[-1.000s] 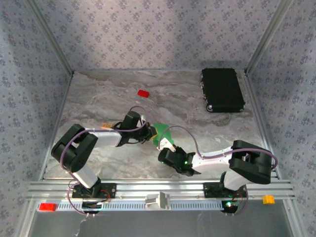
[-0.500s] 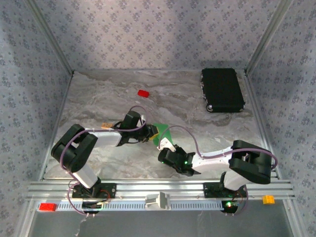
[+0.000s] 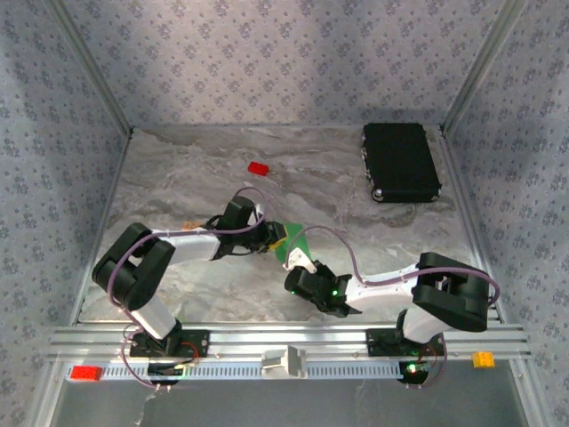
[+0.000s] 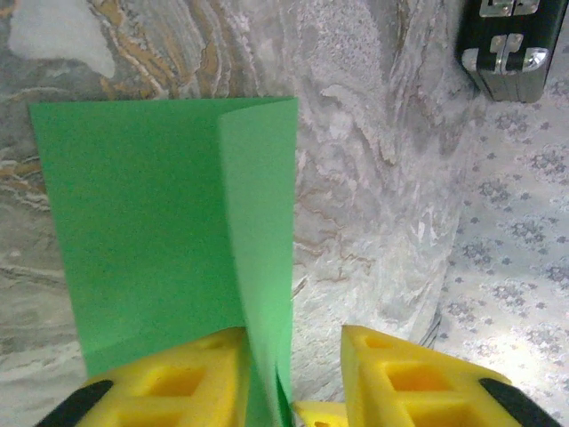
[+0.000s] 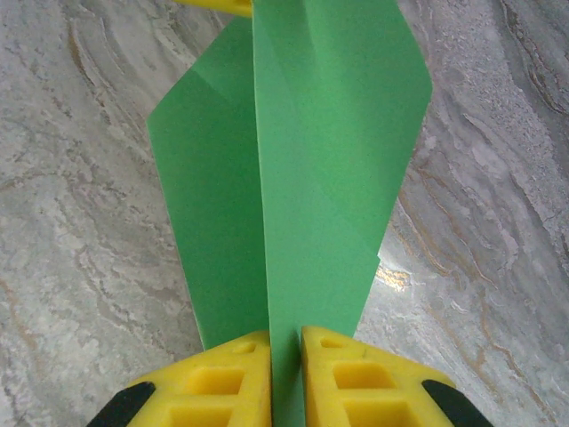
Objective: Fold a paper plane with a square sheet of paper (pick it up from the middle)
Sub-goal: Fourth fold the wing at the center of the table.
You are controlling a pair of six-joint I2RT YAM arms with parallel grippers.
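At the near edge, an aluminium rail (image 3: 222, 338) carries both arm bases, with a grey bracket (image 3: 284, 362) at its centre, a red piece (image 3: 86, 373) at its left end and an orange piece (image 3: 483, 358) at its right end. Any marking on these parts is too small to read. Both arms reach inward and meet just ahead of the rail, near the middle of the worktop (image 3: 178, 178). The worktop is a grey marbled surface with white and tan veining. The square sheet of paper (image 5: 320, 133) sits at this meeting point, bright green, matte and unprinted, and already creased. The right end effector (image 5: 284, 342) has its yellow fingers (image 5: 222, 374) pressed together on a raised fold of the sheet, and green panels slope away on either side of that ridge. The left end effector (image 4: 292, 342) stands spread. In the left wrist view one panel of the sheet lies flat on the worktop. A second panel rises along a crease into the gap, close against one yellow finger and clear of the other. Farther out, a small red block (image 3: 258, 167) lies alone on the worktop, left of centre. A black rectangular case (image 3: 400, 162) with metal latches rests in the far right corner. Metal frame posts (image 3: 89, 67) rise at the far corners. Walls (image 3: 267, 62) papered in a pale grey repeating floral pattern enclose the cell.
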